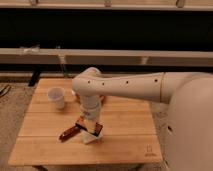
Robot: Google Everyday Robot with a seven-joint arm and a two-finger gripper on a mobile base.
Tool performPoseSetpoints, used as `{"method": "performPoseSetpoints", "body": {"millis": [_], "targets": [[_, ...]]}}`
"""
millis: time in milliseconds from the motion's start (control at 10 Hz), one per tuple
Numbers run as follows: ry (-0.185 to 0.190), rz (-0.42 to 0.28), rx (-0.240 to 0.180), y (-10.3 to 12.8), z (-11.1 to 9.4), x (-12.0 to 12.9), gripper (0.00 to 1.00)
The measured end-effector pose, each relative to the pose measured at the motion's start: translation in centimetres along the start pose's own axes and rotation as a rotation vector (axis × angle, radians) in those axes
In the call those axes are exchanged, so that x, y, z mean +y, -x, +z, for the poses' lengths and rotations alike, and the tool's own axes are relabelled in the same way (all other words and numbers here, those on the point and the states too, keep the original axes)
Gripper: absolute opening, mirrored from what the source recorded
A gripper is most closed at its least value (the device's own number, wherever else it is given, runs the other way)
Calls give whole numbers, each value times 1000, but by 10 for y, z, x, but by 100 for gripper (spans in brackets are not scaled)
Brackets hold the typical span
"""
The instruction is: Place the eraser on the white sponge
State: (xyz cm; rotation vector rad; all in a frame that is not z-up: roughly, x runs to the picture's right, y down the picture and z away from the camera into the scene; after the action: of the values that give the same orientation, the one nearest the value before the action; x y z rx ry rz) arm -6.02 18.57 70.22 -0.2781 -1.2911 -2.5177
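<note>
The eraser is taken to be the small dark piece with an orange edge seen at the tip of the gripper, a little left of centre in the lower half of the frame. It is placed directly above the white sponge, and whether it touches the sponge cannot be told. The gripper is closed, but whether the eraser is gripped by it cannot be told. The white sponge is laid flat on the wooden table, near the table's front edge, and its upper part is covered by the gripper. Just to the left of the sponge, 1 reddish-brown elongated object is laid at a slant on the table, with its right end close to the sponge. The gripper is pointed downward and is carried by 1 thick white arm, which is stretched in from the right edge of the frame and bent down at a rounded joint near the centre. Toward the upper left, 1 white cup is set upright on the table, well apart from the sponge. Behind the arm, a reddish dish is mostly hidden, so that only a sliver is shown. Beyond the table, in the upper part of the frame, a long pale rail is seen against a dark background.
</note>
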Motion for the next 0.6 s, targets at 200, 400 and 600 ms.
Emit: {"method": "performPoseSetpoints", "body": {"millis": [200, 400, 600], "targets": [[-19, -19, -31, -2, 14, -3, 0], [-29, -28, -50, -2, 25, -5, 3], [-34, -25, -65, -2, 33, -6, 22]]}}
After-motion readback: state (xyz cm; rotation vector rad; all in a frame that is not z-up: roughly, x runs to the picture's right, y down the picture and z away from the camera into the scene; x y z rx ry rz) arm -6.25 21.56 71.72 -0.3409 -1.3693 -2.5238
